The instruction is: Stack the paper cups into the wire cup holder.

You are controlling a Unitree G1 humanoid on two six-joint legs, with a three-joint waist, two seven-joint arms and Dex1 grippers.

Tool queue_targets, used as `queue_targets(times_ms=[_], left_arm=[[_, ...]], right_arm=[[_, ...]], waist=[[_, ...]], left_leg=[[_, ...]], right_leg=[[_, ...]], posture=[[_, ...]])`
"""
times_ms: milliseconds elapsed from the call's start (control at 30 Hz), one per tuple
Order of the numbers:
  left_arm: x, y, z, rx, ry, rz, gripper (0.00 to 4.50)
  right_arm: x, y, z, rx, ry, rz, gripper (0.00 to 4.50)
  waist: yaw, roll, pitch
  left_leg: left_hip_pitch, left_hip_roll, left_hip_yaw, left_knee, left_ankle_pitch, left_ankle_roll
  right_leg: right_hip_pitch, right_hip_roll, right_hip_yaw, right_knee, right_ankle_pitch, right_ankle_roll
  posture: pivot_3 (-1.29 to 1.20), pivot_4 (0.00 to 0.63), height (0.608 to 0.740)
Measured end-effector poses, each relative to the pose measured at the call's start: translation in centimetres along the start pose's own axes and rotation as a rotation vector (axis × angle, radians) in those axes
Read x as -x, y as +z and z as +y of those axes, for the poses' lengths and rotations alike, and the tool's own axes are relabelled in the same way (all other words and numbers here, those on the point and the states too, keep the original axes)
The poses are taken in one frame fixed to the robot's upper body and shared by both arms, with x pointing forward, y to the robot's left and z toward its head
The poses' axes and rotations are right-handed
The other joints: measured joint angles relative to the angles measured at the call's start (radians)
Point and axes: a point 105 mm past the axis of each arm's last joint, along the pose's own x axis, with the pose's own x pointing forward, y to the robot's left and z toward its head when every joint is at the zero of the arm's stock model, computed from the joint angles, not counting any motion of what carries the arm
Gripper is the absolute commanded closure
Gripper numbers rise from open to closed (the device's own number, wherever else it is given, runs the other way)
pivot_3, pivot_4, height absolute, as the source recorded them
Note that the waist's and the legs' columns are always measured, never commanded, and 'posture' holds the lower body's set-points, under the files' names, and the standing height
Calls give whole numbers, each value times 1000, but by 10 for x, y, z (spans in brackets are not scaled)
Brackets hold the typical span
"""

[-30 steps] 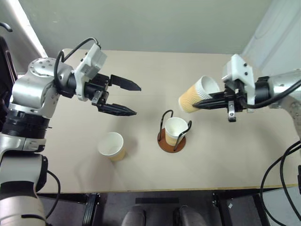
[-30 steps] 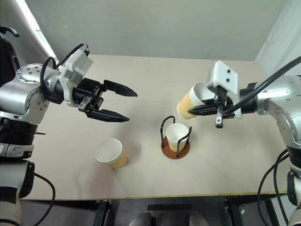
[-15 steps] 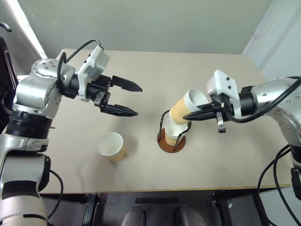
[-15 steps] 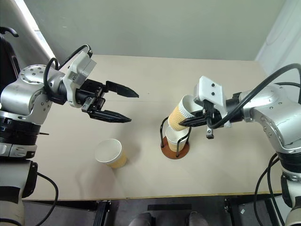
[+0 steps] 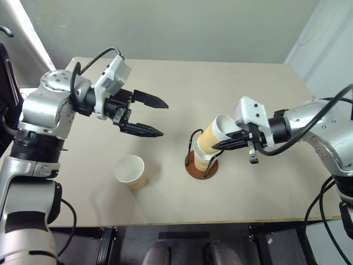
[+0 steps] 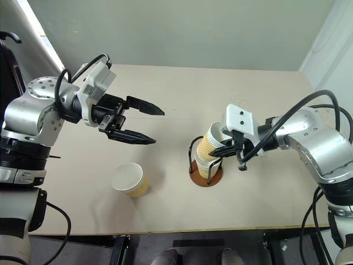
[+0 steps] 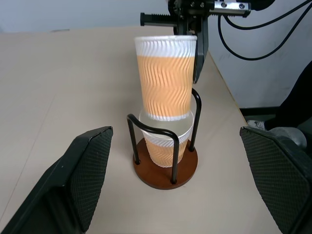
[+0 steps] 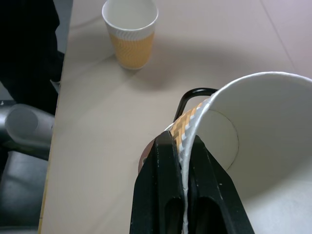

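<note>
Above the wire cup holder (image 5: 201,160), right gripper (image 5: 216,147) pinches a paper cup's (image 5: 214,136) rim; left gripper (image 5: 162,118) gapes empty.

— What finish is noted on the arms (image 5: 47,107)?
— Silver-grey housings, black joints, white wrist blocks; black cables are looped outside.
— And the fingers (image 5: 144,130)?
— Black, tapered, two per gripper.

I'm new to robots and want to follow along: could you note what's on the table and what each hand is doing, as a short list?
right hand: pinching the rim of a paper cup, its base entering the cup in the holder
wire cup holder: already holds one cup
left hand: open, above the table, holding nothing
spare cup: upright, standing alone
</note>
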Motion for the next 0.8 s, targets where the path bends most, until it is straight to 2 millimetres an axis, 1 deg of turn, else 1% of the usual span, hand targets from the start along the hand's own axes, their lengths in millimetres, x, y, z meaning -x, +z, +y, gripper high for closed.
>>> queue_targets(times_ms=[267, 433, 800], left_arm=[[0, 1, 0, 4, 7, 2, 0], [-2, 3, 0, -2, 3, 2, 0], [0, 2, 2, -14, 18, 3, 0]], right_arm=[[-5, -4, -2, 18, 11, 13, 4480], [-5, -5, -1, 36, 15, 18, 4480], [3, -7, 0, 90, 30, 74, 4480]], waist=[[0, 0, 0], [0, 0, 0], [0, 0, 0]], left_leg=[[0, 0, 0, 0, 0, 0], [0, 0, 0, 0, 0, 0], [0, 0, 0, 0, 0, 0]], right_leg=[[0, 0, 0, 0, 0, 0], [0, 0, 0, 0, 0, 0], [0, 0, 0, 0, 0, 0]], posture=[[0, 150, 740], [0, 150, 740], [0, 150, 740]])
